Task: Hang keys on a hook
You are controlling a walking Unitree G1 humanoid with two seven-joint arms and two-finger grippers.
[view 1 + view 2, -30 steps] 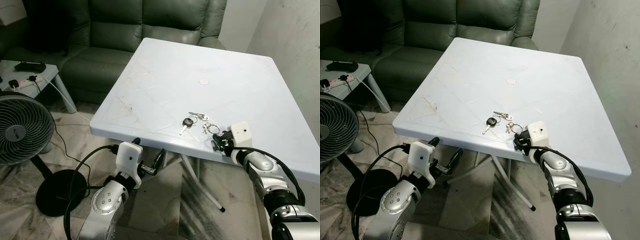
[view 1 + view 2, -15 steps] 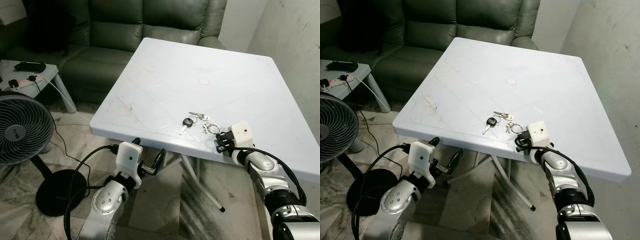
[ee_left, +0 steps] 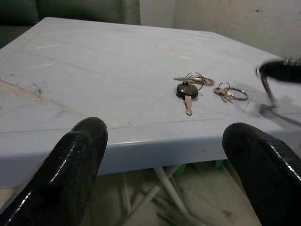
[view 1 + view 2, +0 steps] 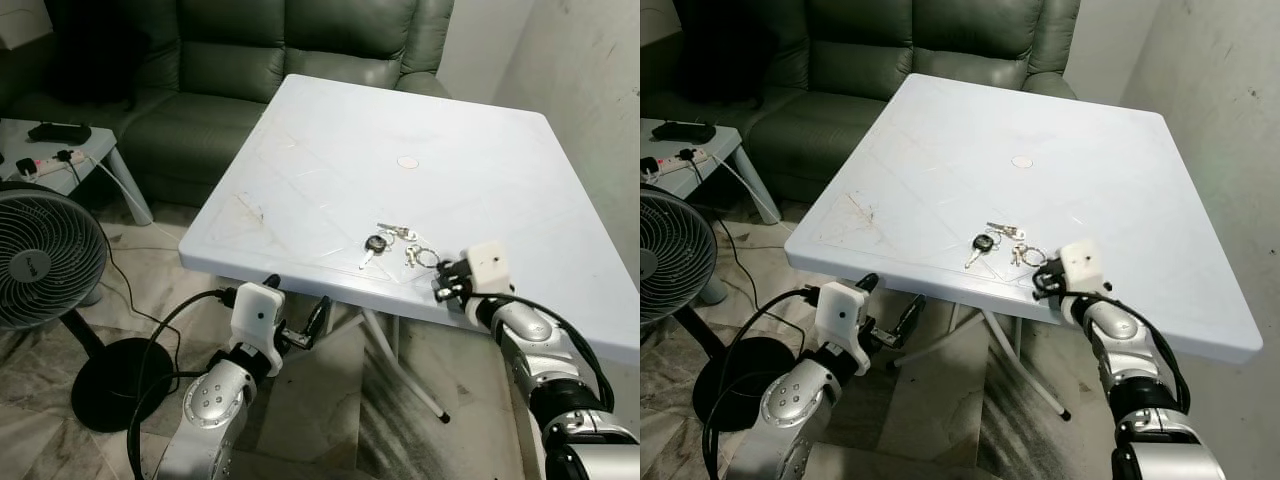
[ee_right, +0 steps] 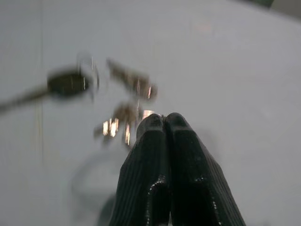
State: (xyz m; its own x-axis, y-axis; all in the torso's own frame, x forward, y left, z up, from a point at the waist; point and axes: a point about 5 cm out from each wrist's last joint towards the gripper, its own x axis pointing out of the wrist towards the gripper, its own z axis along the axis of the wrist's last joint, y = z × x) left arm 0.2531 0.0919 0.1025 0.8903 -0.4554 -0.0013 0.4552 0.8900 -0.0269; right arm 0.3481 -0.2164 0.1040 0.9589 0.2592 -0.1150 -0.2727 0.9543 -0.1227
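A bunch of keys (image 4: 397,241) lies on the white table (image 4: 330,180) near its front edge: a black-headed key (image 4: 373,244), small silver keys and a ring (image 4: 427,258). My right gripper (image 4: 442,289) hovers at the table's edge just right of the ring. In the right wrist view its fingers (image 5: 155,155) are pressed together, shut on a thin curved hook, with the blurred keys (image 5: 127,94) just ahead. My left gripper (image 4: 297,302) hangs open below the table's front edge, and the keys (image 3: 197,87) lie beyond it on the tabletop.
A dark green sofa (image 4: 300,60) stands behind the table. A standing fan (image 4: 45,260) and a side table with a power strip (image 4: 50,165) are at the left. A wall (image 4: 590,70) runs along the right. Folding table legs (image 4: 400,360) are under the table.
My right gripper has shifted slightly up and to the right, away from the key ring. The left arm and the keys have not moved.
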